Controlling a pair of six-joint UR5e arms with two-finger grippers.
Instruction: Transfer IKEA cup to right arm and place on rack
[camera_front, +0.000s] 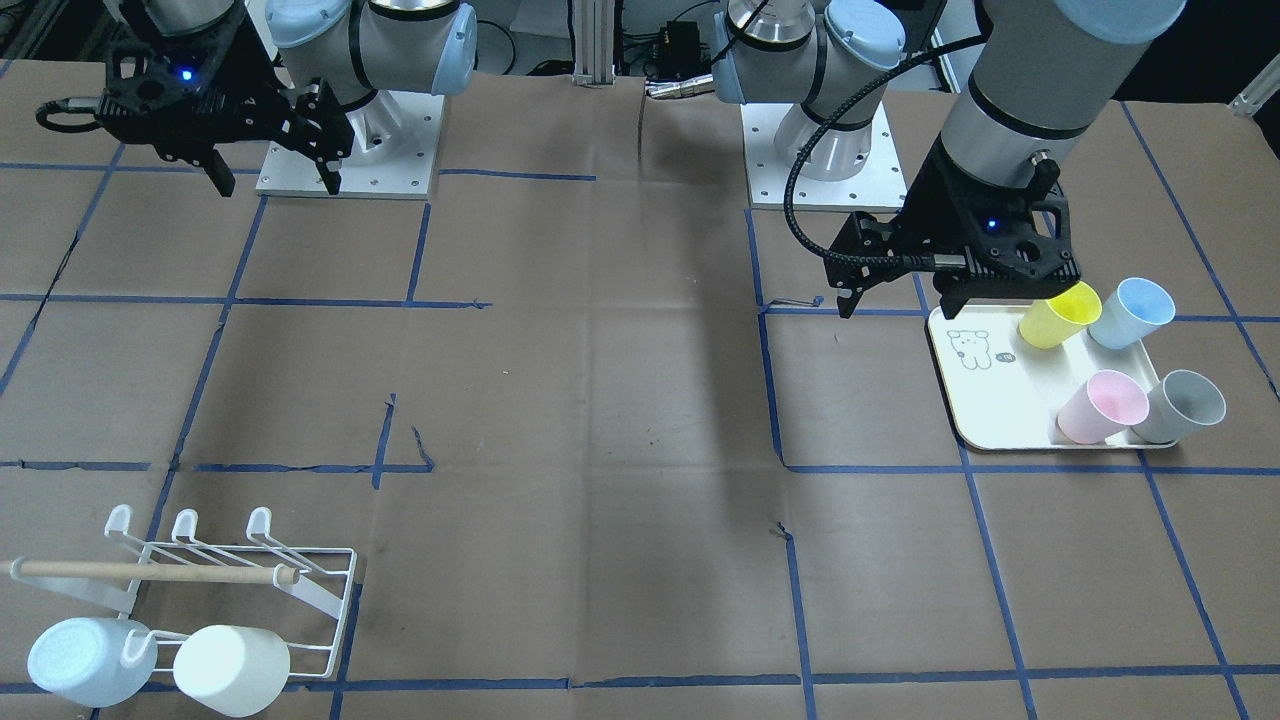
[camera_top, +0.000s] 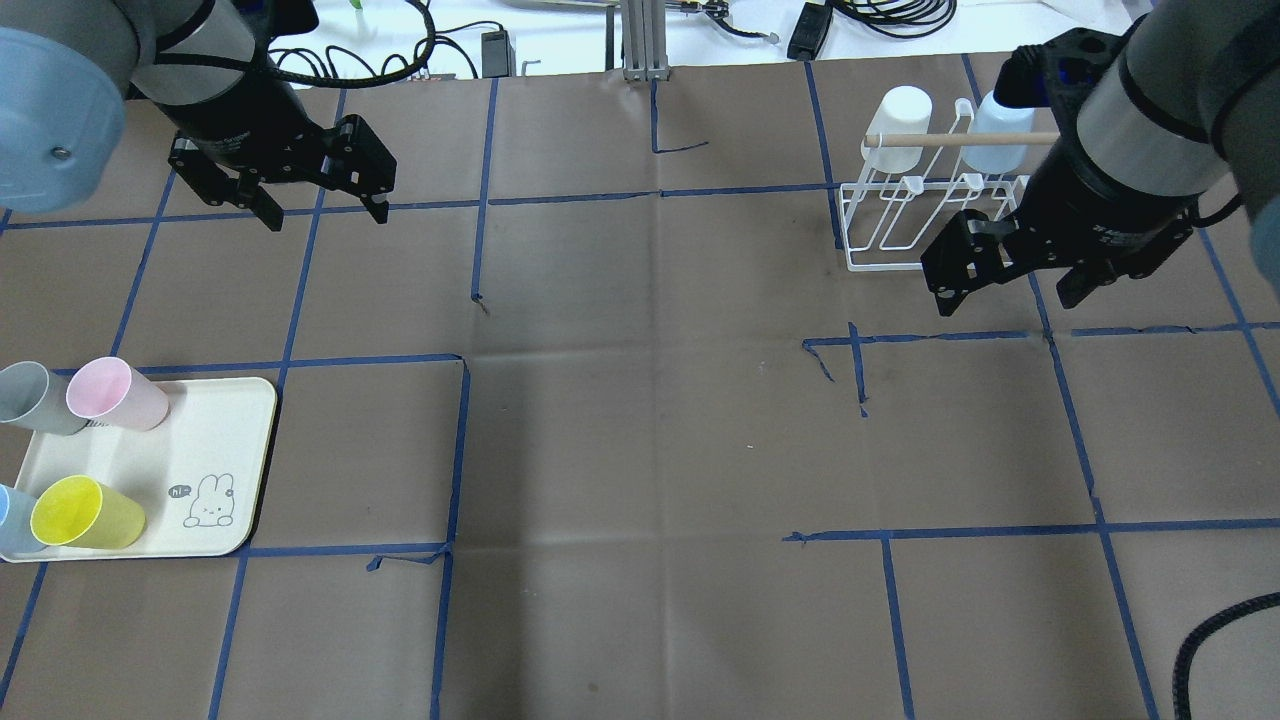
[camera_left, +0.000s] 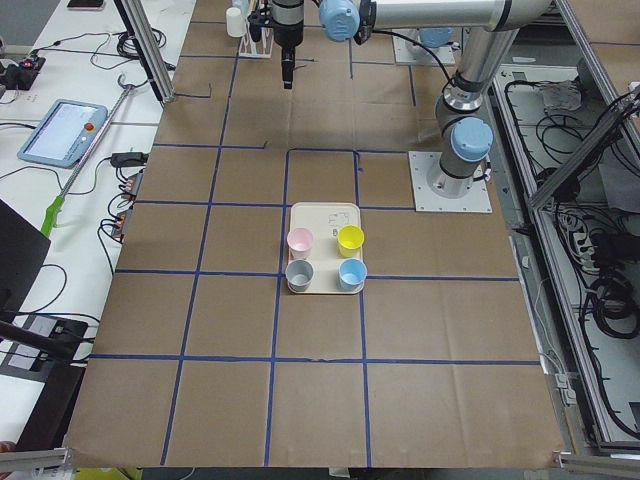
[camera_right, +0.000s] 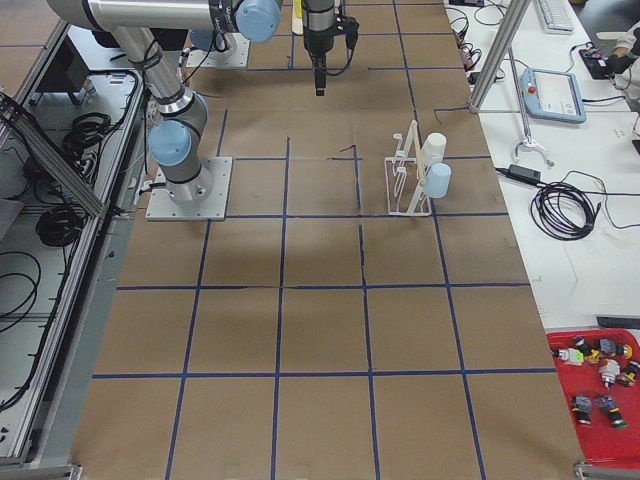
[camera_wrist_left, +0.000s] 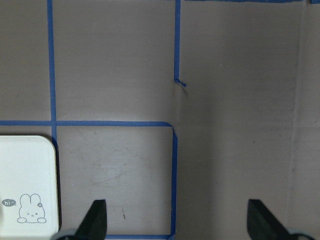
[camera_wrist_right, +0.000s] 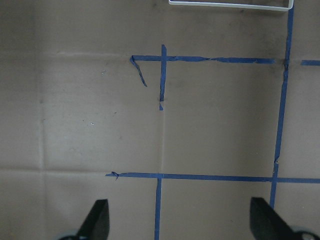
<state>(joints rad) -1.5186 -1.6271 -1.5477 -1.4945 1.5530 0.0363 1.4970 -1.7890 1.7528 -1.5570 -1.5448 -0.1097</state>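
Several IKEA cups stand upright on a cream tray: yellow, blue, pink and grey. My left gripper hangs open and empty above the table beside the tray, touching no cup; its wrist view shows only the taped table between wide-apart fingers. The white wire rack with its wooden rod carries a white cup and a pale blue cup. The right arm's gripper hovers open and empty just in front of the rack.
Brown paper with a blue tape grid covers the table. Both arm bases stand on metal plates at the robot's edge. Cables and a pendant lie beyond the far edge. A red bin of small parts sits off the table's corner.
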